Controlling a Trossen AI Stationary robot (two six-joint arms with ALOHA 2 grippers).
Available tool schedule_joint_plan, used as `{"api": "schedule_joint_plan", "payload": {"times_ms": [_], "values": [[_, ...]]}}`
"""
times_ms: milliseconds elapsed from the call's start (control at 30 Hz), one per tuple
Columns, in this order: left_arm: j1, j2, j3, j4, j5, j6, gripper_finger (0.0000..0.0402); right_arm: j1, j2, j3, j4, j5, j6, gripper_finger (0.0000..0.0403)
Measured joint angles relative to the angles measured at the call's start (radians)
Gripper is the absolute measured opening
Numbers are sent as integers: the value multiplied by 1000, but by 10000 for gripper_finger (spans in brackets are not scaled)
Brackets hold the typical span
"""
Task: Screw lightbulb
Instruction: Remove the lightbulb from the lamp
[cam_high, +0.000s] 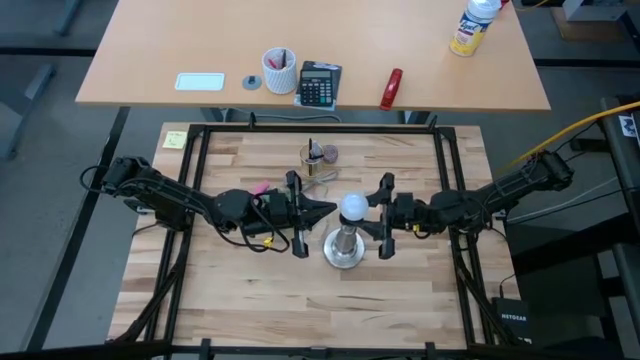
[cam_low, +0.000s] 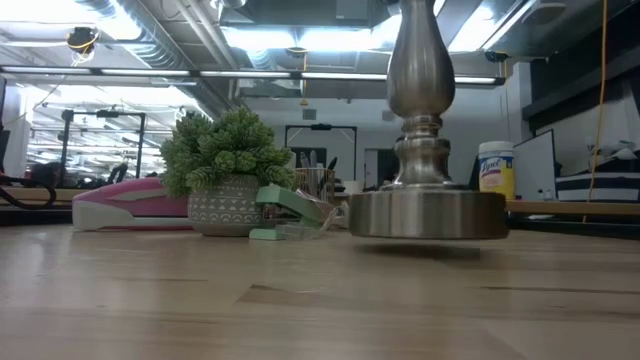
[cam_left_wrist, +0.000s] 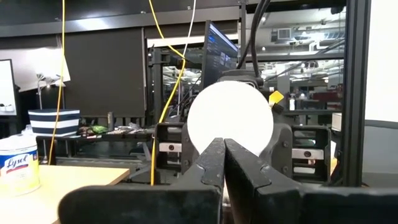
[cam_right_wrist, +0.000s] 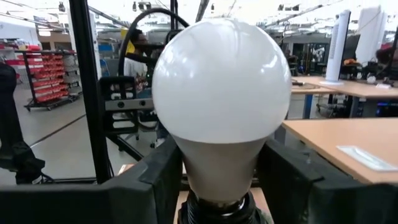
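Note:
The frosted white lightbulb stands upright on top of the silver stand, its base in the black socket. The stand's round foot hangs just above the wooden table. My right gripper comes from the table's right and is shut on the bulb. My left gripper comes level from the left, shut, its tips right at the globe's left side; whether they touch it, I cannot tell. My right gripper pinches the bulb's tapered neck, below the globe and just above the socket, between its two fingers. The fingers come level from the table's right side, one on either side of the neck. The bulb stands upright in the stand's socket.
A small potted plant, a green stapler and a pink object lie toward the table's far side. A black frame borders the table. The desk behind holds a calculator, a cup and a wipes canister.

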Motion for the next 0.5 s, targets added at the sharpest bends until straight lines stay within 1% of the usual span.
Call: {"api": "schedule_joint_plan", "payload": {"times_ms": [200,500], "values": [[0,0,0,-16,0,-11,1,0,0,0,4,-5,-15,181],[-49,0,0,-226,1,-99,1,0,0,0,6,-5,-15,185]]}}
